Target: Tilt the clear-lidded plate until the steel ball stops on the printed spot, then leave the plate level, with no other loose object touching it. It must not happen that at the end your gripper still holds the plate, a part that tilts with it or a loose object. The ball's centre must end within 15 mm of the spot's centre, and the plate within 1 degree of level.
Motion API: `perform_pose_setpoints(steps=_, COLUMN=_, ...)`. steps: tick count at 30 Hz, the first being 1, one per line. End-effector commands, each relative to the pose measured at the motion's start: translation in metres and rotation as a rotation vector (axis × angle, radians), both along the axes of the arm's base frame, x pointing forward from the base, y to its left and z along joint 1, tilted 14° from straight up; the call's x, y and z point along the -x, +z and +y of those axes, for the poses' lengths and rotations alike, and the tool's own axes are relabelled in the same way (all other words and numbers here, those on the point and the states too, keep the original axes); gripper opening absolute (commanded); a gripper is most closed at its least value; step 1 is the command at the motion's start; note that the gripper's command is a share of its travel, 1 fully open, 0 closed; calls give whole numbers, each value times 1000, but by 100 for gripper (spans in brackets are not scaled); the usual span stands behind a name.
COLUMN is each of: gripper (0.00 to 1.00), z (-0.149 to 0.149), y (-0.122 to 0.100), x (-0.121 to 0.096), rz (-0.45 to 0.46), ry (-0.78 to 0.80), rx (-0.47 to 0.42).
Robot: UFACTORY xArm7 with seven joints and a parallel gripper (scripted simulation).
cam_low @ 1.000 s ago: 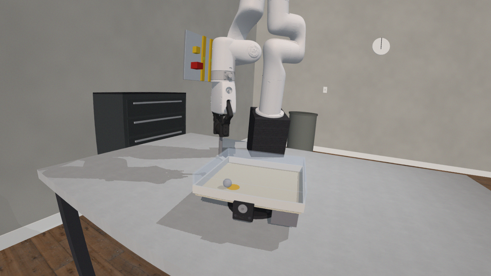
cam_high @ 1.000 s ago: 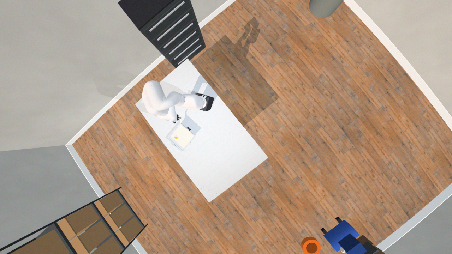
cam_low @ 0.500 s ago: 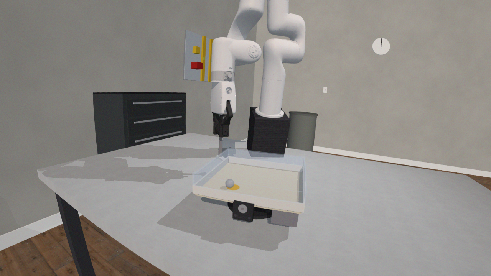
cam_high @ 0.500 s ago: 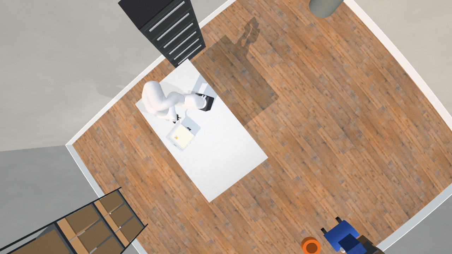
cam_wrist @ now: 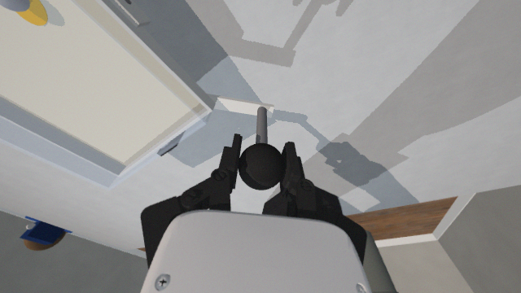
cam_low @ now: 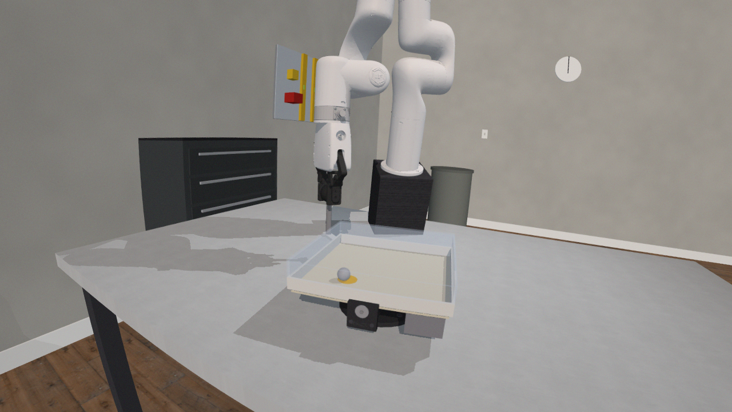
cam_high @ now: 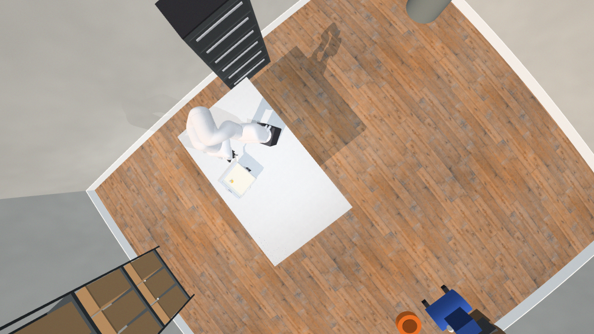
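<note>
So the big light-grey table [cam_low: 537, 328] is carrying everything here, with the white seven-joint arm [cam_low: 409, 102] standing on its black block pedestal [cam_low: 376, 205] near the back edge. In front of that, the square cream plate with the clear lid [cam_low: 368, 299] is sitting raised on a dark pivot mount [cam_low: 362, 315]; from the exterior view it's looking slightly tilted, though I can't really tell by how much. At the plate's far left corner a thin grey post topped with a black round knob [cam_wrist: 260, 167] is sticking up, and the black two-finger gripper [cam_wrist: 260, 163] is clamping that knob, one finger on each side. Inside the plate, near the front left, the small steel ball [cam_low: 343, 273] is resting on the left edge of the printed yellow spot [cam_low: 350, 279], overlapping it but not centred.
</note>
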State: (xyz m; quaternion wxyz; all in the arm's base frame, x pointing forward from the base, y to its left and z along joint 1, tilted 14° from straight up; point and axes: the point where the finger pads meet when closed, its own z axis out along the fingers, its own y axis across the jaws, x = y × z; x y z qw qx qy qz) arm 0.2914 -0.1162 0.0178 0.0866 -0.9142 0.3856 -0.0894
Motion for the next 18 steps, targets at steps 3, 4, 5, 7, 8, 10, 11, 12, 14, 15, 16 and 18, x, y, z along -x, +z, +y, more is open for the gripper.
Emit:
perform_pose_setpoints(steps=3, gripper=0, z=0, y=3, x=-1, rz=-3, ry=0, rx=1)
perform_pose_setpoints(steps=4, gripper=0, z=1, y=3, x=-1, rz=-3, ry=0, rx=1)
perform_pose_setpoints(steps=5, gripper=0, z=1, y=3, x=-1, rz=-3, ry=0, rx=1)
perform_pose_setpoints(steps=7, gripper=0, z=1, y=4, x=-1, rz=-3, ry=0, rx=1)
perform_pose_setpoints(steps=8, gripper=0, z=1, y=4, x=-1, rz=-3, ry=0, rx=1)
perform_pose_setpoints(steps=10, gripper=0, z=1, y=4, x=-1, rz=-3, ry=0, rx=1)
perform_pose_setpoints(steps=11, gripper=0, z=1, y=4, x=-1, rz=-3, ry=0, rx=1)
perform_pose_setpoints(steps=12, gripper=0, z=1, y=4, x=-1, rz=-3, ry=0, rx=1)
perform_pose_setpoints(steps=14, gripper=0, z=0, y=4, x=-1, rz=-3, ry=0, rx=1)
perform_pose_setpoints(steps=15, gripper=0, z=0, y=4, x=-2, rz=-3, ry=0, rx=1)
perform_pose_setpoints(steps=16, gripper=0, z=-1, y=3, x=-2, rz=-3, ry=0, rx=1)
perform_pose_setpoints(steps=18, gripper=0, z=-1, y=3, x=-3, rz=-3, ry=0, rx=1)
